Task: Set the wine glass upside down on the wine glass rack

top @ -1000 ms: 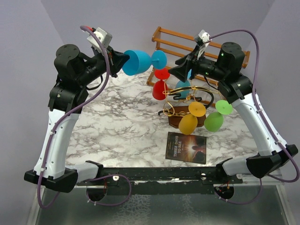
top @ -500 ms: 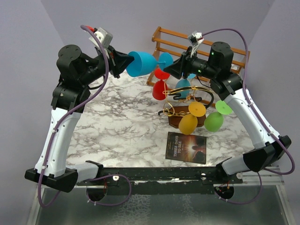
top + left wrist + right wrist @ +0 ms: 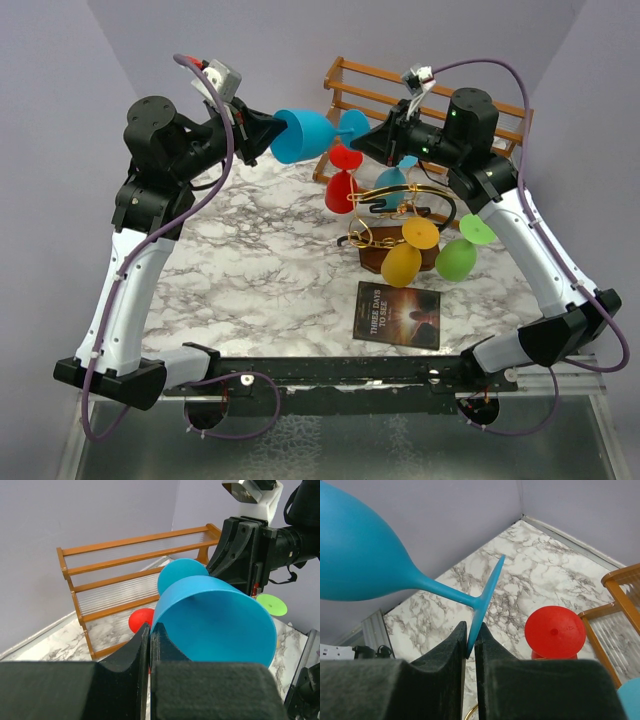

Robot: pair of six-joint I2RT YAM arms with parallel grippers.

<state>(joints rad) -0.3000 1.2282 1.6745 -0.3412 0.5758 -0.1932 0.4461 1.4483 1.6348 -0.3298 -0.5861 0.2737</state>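
The blue wine glass (image 3: 303, 136) lies sideways in the air over the back of the table, its foot pointing right. My left gripper (image 3: 271, 132) is shut on the rim of its bowl (image 3: 215, 617), one finger inside and one outside (image 3: 150, 628). My right gripper (image 3: 366, 141) is shut on the edge of the glass's round foot (image 3: 487, 592), which sits pinched between the fingertips (image 3: 470, 630). The wine glass rack (image 3: 400, 200), gold wire loops on a dark oval base, stands below and to the right of the glass.
Red (image 3: 342, 186), yellow (image 3: 403, 262), green (image 3: 458, 256) and teal (image 3: 391, 184) glasses hang upside down on the rack. An orange-brown slatted shelf rack (image 3: 385, 98) stands against the back wall. A dark book (image 3: 398, 315) lies near the front edge.
My right arm moved slightly left to the glass's foot, and its jaws closed on it. My left arm carried the glass slightly right, then held still.
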